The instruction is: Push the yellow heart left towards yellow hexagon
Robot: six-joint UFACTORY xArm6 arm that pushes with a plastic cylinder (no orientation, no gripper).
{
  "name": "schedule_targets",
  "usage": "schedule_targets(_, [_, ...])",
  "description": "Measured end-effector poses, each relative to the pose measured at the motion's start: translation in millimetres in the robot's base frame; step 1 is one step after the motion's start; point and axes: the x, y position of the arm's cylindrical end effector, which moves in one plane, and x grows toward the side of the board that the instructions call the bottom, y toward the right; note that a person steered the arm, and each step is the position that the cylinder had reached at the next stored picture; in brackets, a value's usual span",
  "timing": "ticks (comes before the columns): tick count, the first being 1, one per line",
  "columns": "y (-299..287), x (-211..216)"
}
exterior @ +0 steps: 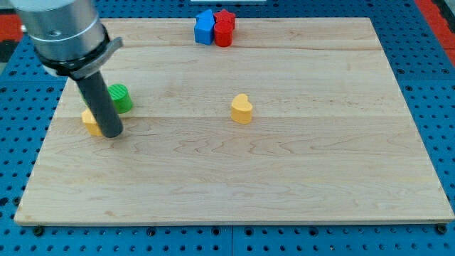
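Wooden table [320, 185] on blue pegboard. Yellow heart [242, 109] at centre, untouched. Yellow hexagon [89, 121] at 9 o'clock, well apart, green block [119, 97] beside it. End effector: bare rod, holds nothing; my tip [112, 133] touching hexagon. Push not started.

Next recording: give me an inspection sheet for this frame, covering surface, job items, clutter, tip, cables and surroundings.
Surface: pale wooden board, flat, lying on a blue pegboard.
Job's things: yellow heart block near the board's centre; yellow hexagon block at the view's left, mostly hidden behind the rod.
Clutter: green block just above the hexagon; blue block and red block touching at the view's top.
Tip: my tip sits against the hexagon's right side, far left of the heart.
Cables: nothing seen.
Surroundings: red patches at the view's top corners.
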Motion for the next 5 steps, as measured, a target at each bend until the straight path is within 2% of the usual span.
schedule_targets(4, [-0.6, 2.7])
schedule_targets(5, [58.3, 22.5])
